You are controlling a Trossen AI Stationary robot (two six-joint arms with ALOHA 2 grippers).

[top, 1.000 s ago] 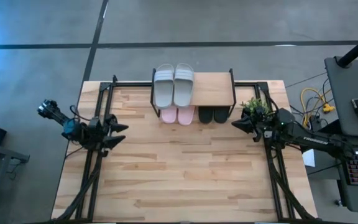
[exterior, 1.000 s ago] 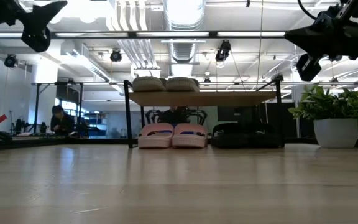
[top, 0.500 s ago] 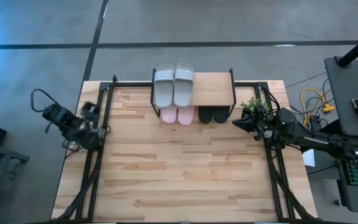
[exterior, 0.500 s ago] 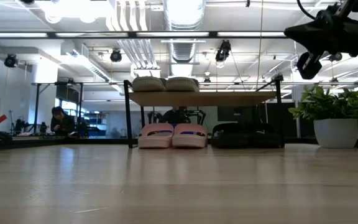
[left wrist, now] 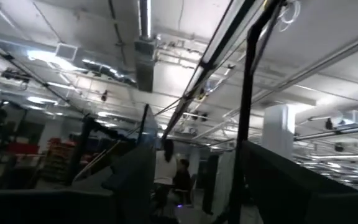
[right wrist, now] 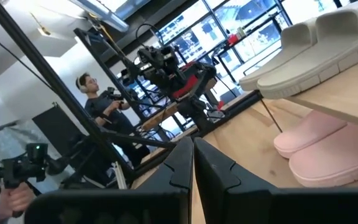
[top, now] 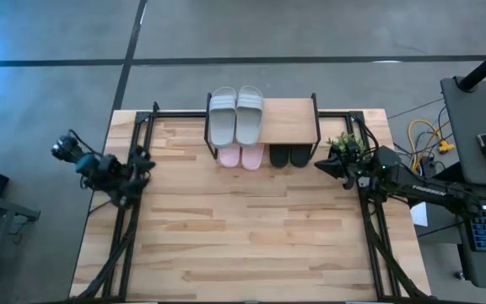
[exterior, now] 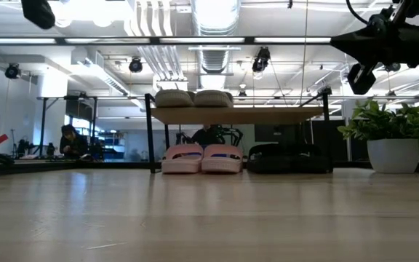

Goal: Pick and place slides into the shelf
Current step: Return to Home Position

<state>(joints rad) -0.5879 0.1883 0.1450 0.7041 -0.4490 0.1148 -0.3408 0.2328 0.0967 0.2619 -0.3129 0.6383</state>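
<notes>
The shelf (top: pixel 289 121) stands at the table's far edge. A grey-green pair of slides (top: pixel 236 116) lies on the left part of its plank top. Under the plank, a pale pink pair (exterior: pixel 201 158) and a black pair (exterior: pixel 282 159) rest on the table. My left gripper (top: pixel 144 163) hovers over the table's left edge, raised and tipped upward; its wrist view shows the left gripper (left wrist: pixel 191 186) open and empty. My right gripper (top: pixel 321 166) hangs shut and empty right of the shelf; its wrist view shows the right gripper (right wrist: pixel 192 165) facing the pink slides (right wrist: pixel 319 149).
A potted plant (exterior: pixel 391 142) stands at the table's far right, beside the right arm. The right half of the shelf's top (top: pixel 292 118) is bare. Black frame rails (top: pixel 129 228) run along both sides of the table. People show in the room behind (right wrist: pixel 95 99).
My left gripper has risen and tipped upward, drawing back toward the table's left edge; in the low view it has climbed almost out of the picture's top. It stays open. The slides have not moved.
</notes>
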